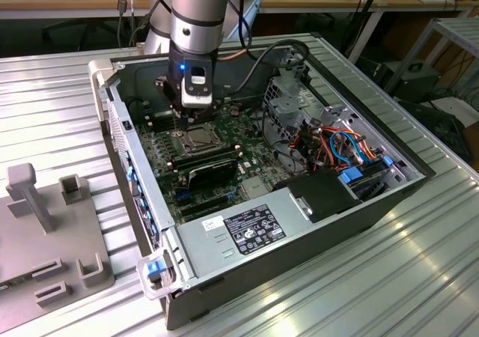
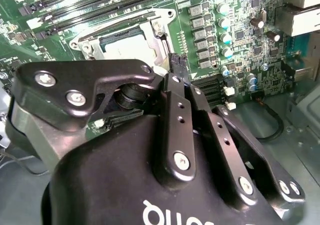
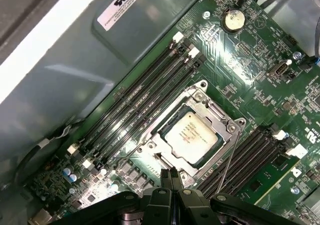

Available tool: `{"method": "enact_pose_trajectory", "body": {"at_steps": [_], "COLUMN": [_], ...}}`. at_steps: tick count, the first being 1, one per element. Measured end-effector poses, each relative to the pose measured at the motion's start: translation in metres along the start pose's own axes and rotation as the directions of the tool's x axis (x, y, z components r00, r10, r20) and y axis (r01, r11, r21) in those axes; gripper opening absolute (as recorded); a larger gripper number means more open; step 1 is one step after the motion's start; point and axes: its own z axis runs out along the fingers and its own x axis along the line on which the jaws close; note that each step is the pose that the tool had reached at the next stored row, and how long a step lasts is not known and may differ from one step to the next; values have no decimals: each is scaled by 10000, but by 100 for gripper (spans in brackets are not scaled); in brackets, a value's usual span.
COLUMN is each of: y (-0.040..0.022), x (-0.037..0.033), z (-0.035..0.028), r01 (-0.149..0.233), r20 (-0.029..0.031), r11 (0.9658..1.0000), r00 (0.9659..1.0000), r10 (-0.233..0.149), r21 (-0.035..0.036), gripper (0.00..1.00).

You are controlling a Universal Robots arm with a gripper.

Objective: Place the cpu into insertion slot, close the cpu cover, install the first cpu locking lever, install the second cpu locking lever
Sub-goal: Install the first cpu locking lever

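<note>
The cpu [image 3: 192, 134], a pale square chip, lies in the insertion slot [image 3: 150, 152] on the green motherboard. The cpu cover [image 3: 218, 116], a silver frame, lies flat around the chip. A thin wire locking lever [image 3: 227, 159] angles out from one side of the socket, away from the board. My gripper [image 3: 170, 177] hovers just off a socket corner, fingers pressed together with nothing between them. In the second wrist view the fingertips [image 2: 177, 62] hang next to the insertion slot [image 2: 82, 46]. In the exterior view the gripper [image 1: 182, 121] is above the slot [image 1: 199, 138], inside the open computer case.
Long black memory slots [image 3: 145, 92] run on both sides of the socket. The case wall [image 1: 120, 138], a power supply [image 1: 243, 228], a drive cage [image 1: 288, 101] and coloured cables [image 1: 337, 146] ring the board. A grey fixture [image 1: 45, 225] stands on the table at the exterior view's left.
</note>
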Motion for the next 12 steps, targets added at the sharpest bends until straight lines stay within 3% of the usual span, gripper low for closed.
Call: {"method": "enact_pose_trajectory", "body": {"at_steps": [9,11,12], "y": [-2,-3,-3], "x": [0,0,0], "z": [-50,-51,-50], "r01": [155,444,774], "r20": [4,12,21], "r11": [9999,9990,9970], "r00": [9999,9990,9970], "r10": [-155,-444,-774], "r21": [2,7,9], "gripper": [11,11,11]}}
